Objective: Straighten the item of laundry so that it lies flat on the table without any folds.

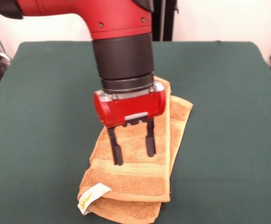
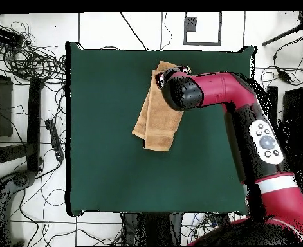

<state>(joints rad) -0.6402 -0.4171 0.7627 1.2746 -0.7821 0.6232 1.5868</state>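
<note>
Closest to the camera, a white tag hangs from my folded orange towel, which lies low and centre in the frame on the green surface. If I pinch both layers together, the fold may just drag along instead of opening. My tool is released, its fingers fully spread, empty, tips well above the top layer.

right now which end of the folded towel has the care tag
The end of the towel nearest the front camera; its white-yellow tag sticks out at that corner.
</note>
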